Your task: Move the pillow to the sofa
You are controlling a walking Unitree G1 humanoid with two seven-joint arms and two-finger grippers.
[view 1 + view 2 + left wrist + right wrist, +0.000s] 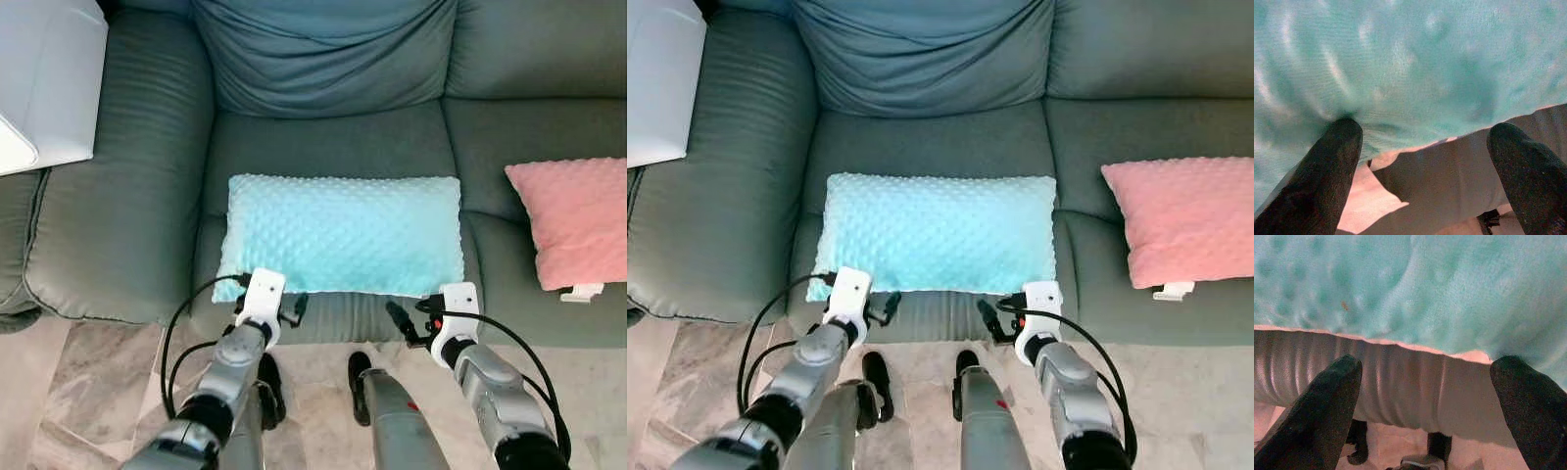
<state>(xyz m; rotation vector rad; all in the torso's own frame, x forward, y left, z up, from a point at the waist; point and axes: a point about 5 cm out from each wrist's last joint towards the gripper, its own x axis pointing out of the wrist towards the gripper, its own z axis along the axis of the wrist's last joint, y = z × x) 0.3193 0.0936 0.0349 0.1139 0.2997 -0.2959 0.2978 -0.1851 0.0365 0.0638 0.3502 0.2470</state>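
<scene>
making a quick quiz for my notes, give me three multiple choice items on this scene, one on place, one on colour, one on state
1. Where does the teal pillow lie?
A. on the floor
B. on the left end seat of the sofa
C. on the sofa's armrest

2. What colour is the other pillow, on the robot's right?
A. pink
B. yellow
C. black

3. How do the left end effector and right end effector stand?
A. both shut on the teal pillow
B. one lifting the teal pillow
C. both open, at the pillow's near edge

Key: 1 B, the teal pillow rests flat on the left end seat cushion. 2 A, it is plainly pink against the grey-green sofa. 3 C, both wrist views show the fingers spread apart with nothing held between them.
</scene>
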